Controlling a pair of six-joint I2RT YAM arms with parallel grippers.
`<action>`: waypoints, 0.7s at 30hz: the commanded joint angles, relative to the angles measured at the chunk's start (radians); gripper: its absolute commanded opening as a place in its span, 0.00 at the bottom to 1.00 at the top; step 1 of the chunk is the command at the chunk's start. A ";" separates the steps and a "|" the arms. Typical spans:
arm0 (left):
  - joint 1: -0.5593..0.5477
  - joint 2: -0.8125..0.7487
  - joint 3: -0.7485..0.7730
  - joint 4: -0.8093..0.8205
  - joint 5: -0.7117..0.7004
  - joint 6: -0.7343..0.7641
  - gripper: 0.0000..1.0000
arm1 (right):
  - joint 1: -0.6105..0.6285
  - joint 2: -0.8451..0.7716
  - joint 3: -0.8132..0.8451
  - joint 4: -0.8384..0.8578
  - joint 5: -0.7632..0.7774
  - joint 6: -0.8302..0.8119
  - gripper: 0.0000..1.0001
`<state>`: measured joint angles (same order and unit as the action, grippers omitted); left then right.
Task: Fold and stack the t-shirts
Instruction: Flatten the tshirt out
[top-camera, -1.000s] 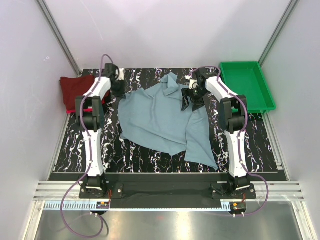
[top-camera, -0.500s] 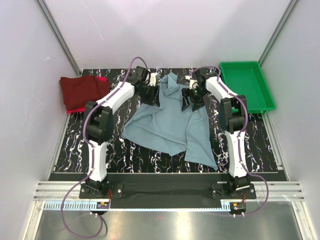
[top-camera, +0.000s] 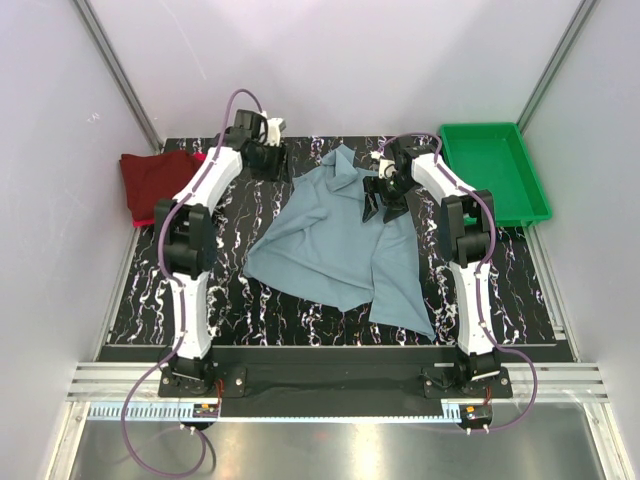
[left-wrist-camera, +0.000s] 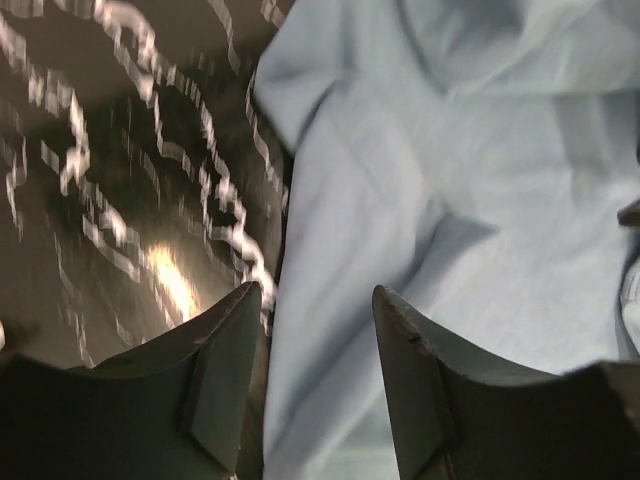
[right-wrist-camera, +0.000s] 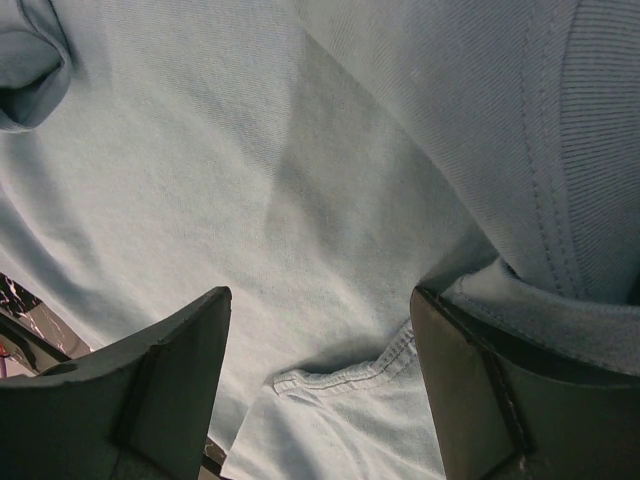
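Maroon t-shirt (top-camera: 155, 180): folded, well left of grey-blue t-shirt (top-camera: 320, 240). Left pincer (left-wrist-camera: 315, 330): part open, empty, over that shirt's left edge. Right pincer (right-wrist-camera: 320, 340): wide, over its far-right folds. Advice: pinch one layer at each corner, draw taut before folding.

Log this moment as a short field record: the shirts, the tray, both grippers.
grey-blue shirt: unfolded, rumpled, mid-table
maroon shirt: folded, far left, lying on the red one
red shirt: mostly hidden under the maroon shirt
green tray: far right, apart from the shirts
left gripper: jaws open at the grey-blue shirt's left edge, holding nothing
right gripper: jaws open over the grey-blue shirt, nothing clamped
progress: grey-blue shirt not yet folded or stacked
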<state>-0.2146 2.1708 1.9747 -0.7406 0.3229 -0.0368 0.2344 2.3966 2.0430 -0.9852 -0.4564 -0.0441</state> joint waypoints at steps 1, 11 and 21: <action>-0.012 0.105 0.084 0.026 0.077 0.070 0.52 | -0.003 -0.060 -0.007 0.011 -0.018 0.006 0.80; 0.018 0.251 0.219 0.093 0.139 0.080 0.52 | -0.001 -0.057 -0.009 0.011 -0.014 0.003 0.80; 0.009 0.247 0.193 0.098 0.244 0.052 0.28 | -0.003 -0.048 -0.009 0.013 -0.004 -0.002 0.80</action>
<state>-0.1986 2.4474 2.1384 -0.6827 0.4767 0.0189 0.2344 2.3913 2.0342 -0.9798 -0.4572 -0.0441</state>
